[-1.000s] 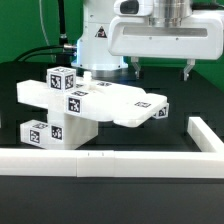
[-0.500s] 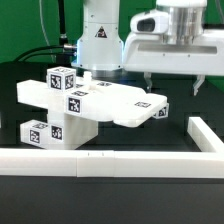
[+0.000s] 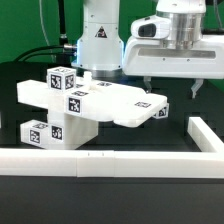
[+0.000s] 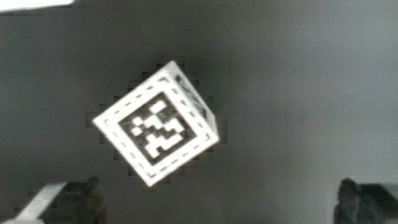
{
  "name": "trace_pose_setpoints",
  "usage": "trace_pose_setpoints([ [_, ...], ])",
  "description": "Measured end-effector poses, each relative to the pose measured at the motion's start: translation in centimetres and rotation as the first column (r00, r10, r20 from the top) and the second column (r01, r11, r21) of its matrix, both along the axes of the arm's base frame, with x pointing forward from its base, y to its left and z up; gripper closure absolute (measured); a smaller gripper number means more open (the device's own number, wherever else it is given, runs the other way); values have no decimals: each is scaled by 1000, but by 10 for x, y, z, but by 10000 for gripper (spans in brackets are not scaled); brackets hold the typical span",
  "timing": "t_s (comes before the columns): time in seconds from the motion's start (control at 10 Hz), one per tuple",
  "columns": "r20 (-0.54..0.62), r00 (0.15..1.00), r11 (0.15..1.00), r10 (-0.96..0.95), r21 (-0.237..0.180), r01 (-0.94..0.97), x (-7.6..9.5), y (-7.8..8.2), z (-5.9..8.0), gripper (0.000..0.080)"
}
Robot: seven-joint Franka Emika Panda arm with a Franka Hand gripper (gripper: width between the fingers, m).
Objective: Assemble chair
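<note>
The chair parts [image 3: 85,105] sit stacked at the exterior view's left: a flat white slab with tags resting on blocky white pieces, with a tagged cube [image 3: 60,80] on top. My gripper [image 3: 169,88] hangs above the table at the exterior view's right, just past the slab's rounded end, its fingers wide apart and empty. In the wrist view a white tagged block [image 4: 162,122] lies on the dark table ahead of my open gripper [image 4: 217,203]; both dark fingertips [image 4: 68,200] show at the frame's edge with nothing between them.
A long low white border rail [image 3: 110,161] runs along the front and turns back at the exterior view's right [image 3: 208,133]. The robot base [image 3: 100,40] stands behind the parts. The table top is black.
My gripper has moved toward the exterior view's right and slightly down over the last second. The chair parts have not moved.
</note>
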State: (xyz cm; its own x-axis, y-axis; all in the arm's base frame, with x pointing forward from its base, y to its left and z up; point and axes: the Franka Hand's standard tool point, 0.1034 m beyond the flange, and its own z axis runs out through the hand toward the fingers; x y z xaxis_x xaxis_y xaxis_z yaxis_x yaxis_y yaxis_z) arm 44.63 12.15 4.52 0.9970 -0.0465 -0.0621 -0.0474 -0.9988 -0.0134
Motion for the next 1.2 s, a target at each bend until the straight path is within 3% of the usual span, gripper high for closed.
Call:
trace_pose_setpoints([
  [0.3, 25, 978, 979, 205, -7, -205, -5, -8, -11, 150],
  [0.6, 23, 979, 979, 203, -10, -203, -6, -9, -12, 150],
  [0.9, 40, 960, 960, 278, -32, -277, -14, -18, -28, 150],
  [1.2, 37, 956, 957, 290, -41, -289, -20, -15, -36, 150],
])
